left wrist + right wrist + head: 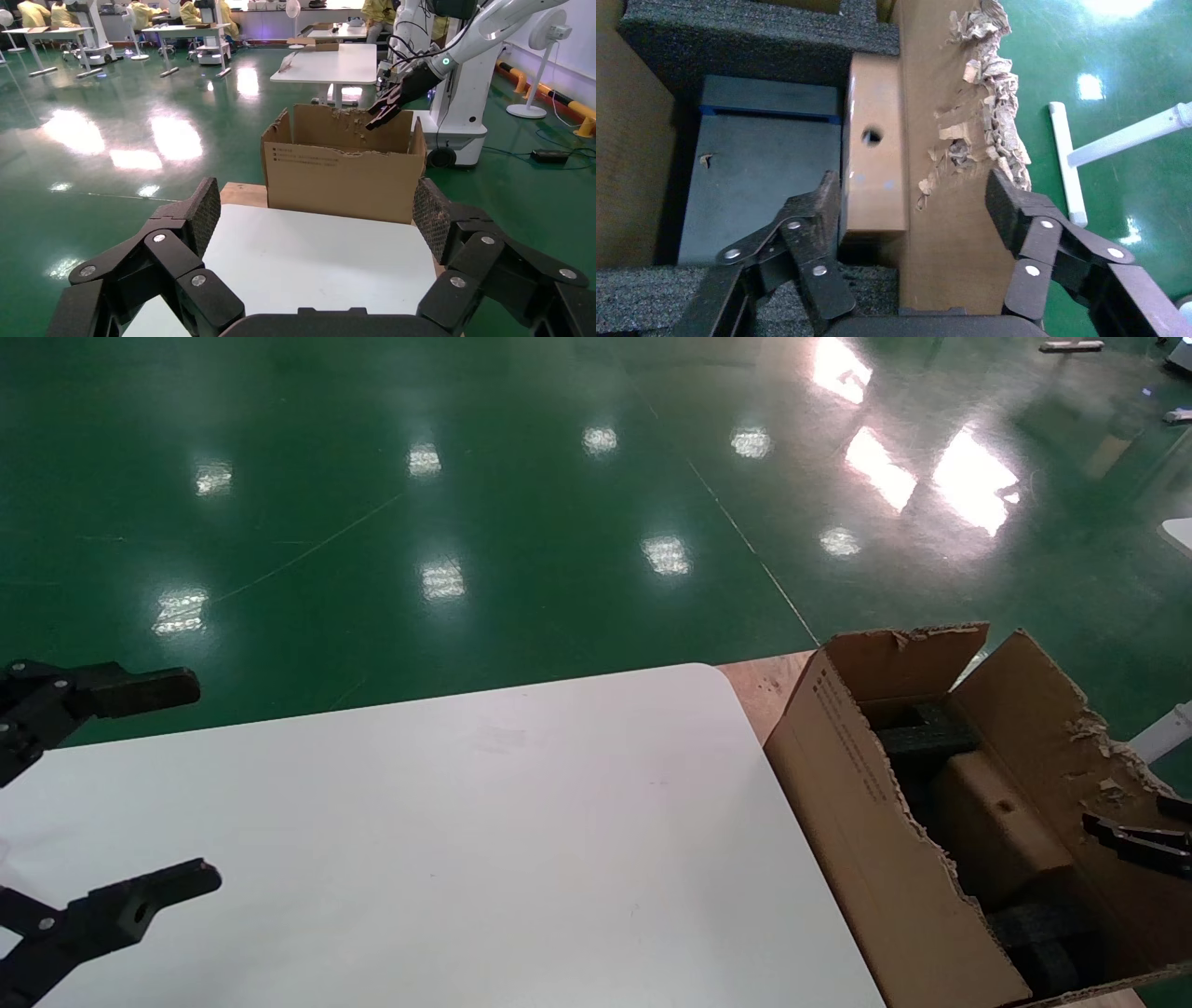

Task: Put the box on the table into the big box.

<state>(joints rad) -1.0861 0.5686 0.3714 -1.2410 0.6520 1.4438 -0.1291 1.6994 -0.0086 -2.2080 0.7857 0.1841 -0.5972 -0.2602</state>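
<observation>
The small tan box (995, 822) with a round hole lies inside the big torn carton (894, 868), on black foam, against the carton's right wall. It also shows in the right wrist view (873, 175). My right gripper (912, 200) is open above it, straddling the box and the carton wall (947, 232), holding nothing; its fingertips (1131, 840) show at the carton's right side. My left gripper (154, 789) is open and empty over the white table's (466, 859) left end. The left wrist view shows the carton (341, 168) beyond the table.
Black foam (736, 42) and a dark block (758, 182) fill the carton. A reddish-brown wooden surface (764, 686) lies under the carton. Green floor (466, 523) surrounds the table. White table legs (1074, 161) stand beside the carton.
</observation>
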